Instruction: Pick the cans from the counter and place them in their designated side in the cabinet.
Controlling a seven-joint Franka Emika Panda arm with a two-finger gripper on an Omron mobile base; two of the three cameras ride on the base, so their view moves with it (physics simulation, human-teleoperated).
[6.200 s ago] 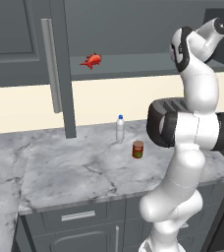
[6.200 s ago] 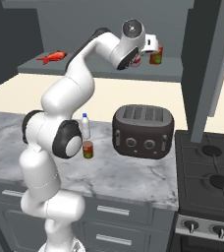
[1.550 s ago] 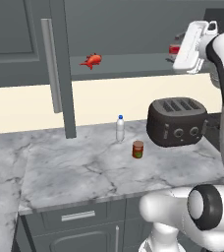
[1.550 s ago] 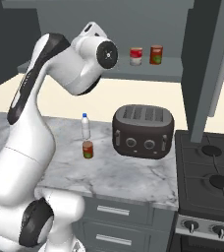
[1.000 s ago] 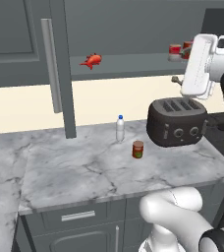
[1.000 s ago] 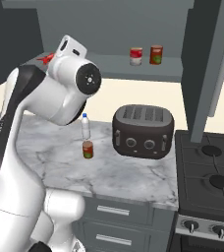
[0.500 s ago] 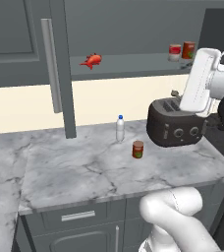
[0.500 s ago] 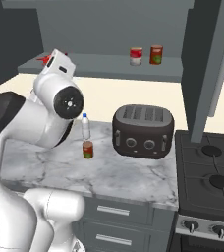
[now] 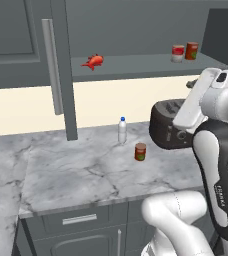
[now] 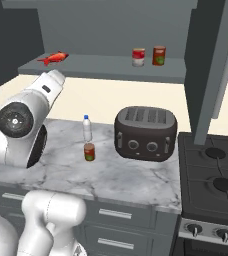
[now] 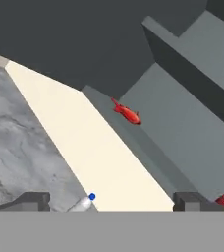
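Both cans stand side by side at the right end of the cabinet shelf [image 9: 136, 67]: a cream-white can with a red band [image 9: 177, 53] [image 10: 138, 57] and a dark red can with a green patch [image 9: 191, 50] [image 10: 159, 55]. My gripper [image 11: 111, 202] is open with nothing held; its fingertips [image 11: 33, 199] sit wide apart. It hangs in front of the shelf at about its height, away from the cans. In the hand view it looks along the cream wall toward the shelf's left end. My white forearm [image 9: 201, 100] crosses in front of the toaster.
On the marble counter [image 9: 86, 170] stand an orange-red can with a dark top [image 9: 140, 151] [image 10: 89, 151], a clear blue-capped bottle [image 9: 122, 131] [image 10: 87, 128] and a dark toaster [image 10: 145, 132]. A red fish [image 9: 93, 61] [image 11: 126, 113] lies on the shelf's left. The cabinet door [image 9: 61, 70] hangs open; a stove [image 10: 213, 170] is at right.
The arm has drawn back from the shelf and come down in front of the toaster. Both cans stay on the shelf. The counter things have not moved.
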